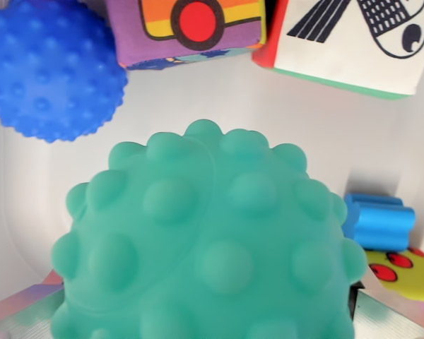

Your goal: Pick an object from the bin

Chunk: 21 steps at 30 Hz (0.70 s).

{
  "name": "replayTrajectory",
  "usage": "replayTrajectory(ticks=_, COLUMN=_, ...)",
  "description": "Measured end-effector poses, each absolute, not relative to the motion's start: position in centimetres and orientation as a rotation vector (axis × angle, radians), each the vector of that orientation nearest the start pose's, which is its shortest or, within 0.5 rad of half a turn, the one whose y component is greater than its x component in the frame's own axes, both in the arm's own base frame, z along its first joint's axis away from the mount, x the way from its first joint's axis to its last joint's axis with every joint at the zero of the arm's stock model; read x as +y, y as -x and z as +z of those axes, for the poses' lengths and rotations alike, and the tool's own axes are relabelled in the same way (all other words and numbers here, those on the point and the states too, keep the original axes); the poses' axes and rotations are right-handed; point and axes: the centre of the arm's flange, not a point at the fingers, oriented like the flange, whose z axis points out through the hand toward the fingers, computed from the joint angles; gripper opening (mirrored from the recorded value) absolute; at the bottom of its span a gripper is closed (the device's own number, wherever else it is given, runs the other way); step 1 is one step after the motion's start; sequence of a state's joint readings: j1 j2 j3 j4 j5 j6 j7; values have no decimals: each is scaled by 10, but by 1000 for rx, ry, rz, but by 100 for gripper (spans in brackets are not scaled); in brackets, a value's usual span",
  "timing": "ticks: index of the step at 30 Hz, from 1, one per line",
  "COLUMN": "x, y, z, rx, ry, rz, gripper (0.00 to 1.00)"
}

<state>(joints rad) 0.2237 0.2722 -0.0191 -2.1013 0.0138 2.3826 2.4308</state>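
Because the teal knobbly ball (205, 247) fills the lower wrist view, right up against the camera over the white bin (198, 92), the fingers show only at the bottom corners, gripping it between them. Its rounded, bumpy surface could slip from a shallow pinch and drop back beside the blue ball (49, 67).

Large knobbed ball (205, 247) in front, small ball (49, 67) behind left

Single view only, wrist-mounted, looking down into the white bin (283, 113) at very close range. A teal knobbed ball (205, 247) fills the near lower frame. A blue spiky ball (49, 67) sits far left, soft cubes (198, 28) along the far edge.
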Motion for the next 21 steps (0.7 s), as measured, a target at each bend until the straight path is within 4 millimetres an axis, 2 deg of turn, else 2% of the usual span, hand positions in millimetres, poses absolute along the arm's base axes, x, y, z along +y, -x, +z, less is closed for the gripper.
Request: replayTrajectory(ticks=21, x=118, y=-567, z=370, rx=2820, ry=1371, rz=6, gripper=0)
